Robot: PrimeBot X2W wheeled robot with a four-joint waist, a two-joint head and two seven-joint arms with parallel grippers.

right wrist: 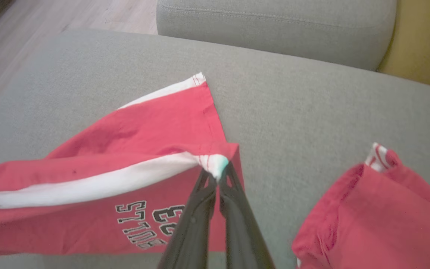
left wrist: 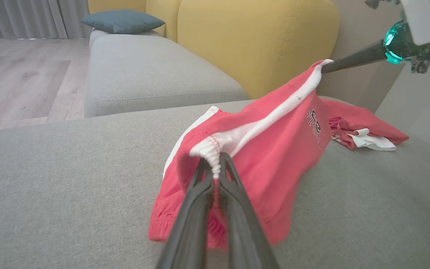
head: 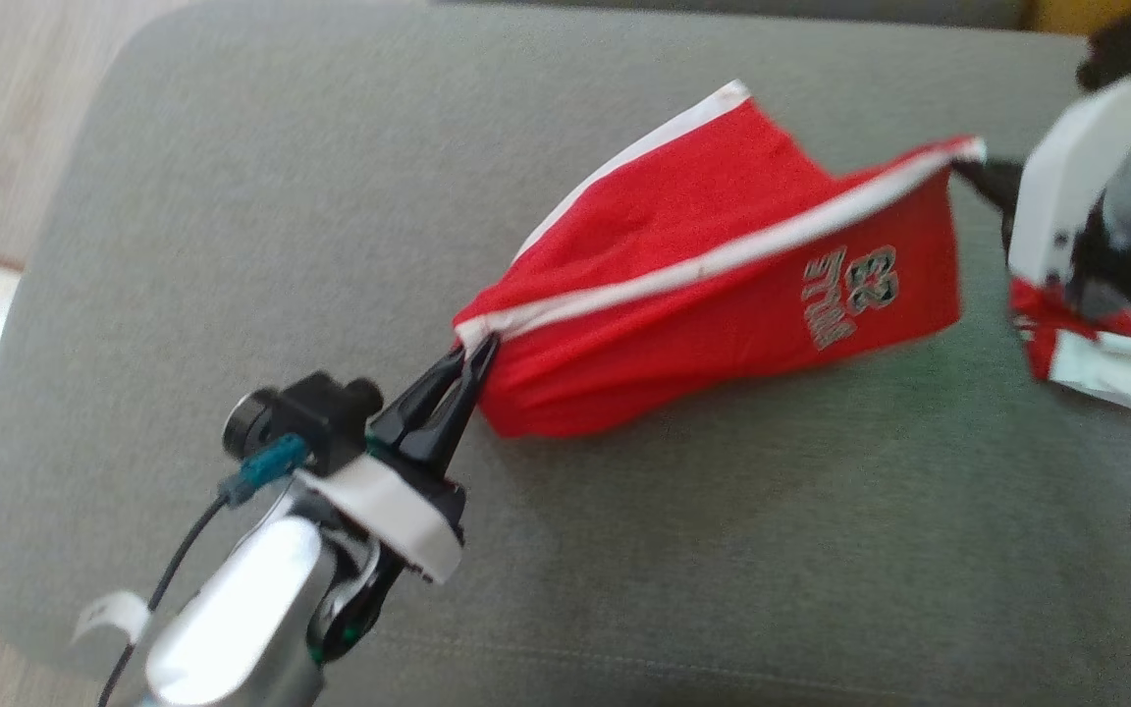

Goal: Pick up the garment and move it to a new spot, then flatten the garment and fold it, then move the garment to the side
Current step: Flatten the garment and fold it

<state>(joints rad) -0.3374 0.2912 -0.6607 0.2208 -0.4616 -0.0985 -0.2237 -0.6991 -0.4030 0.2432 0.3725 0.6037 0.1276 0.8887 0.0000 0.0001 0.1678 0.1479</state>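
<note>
While the red shorts hang stretched over the grey woven sofa cushion, the left jaws pinch the gathered end of their white stripe and the right jaws pinch its other end. The soft cloth sags in folds, its lower edge touching the cushion. A crumpled red garment lies on the cushion's right part.

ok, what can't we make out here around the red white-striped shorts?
Head view: second red-and-white garment mostly hidden behind right arm.
Right wrist view: that garment cut off by bottom edge.
Left wrist view: print on red white-striped shorts too small to read.
</note>
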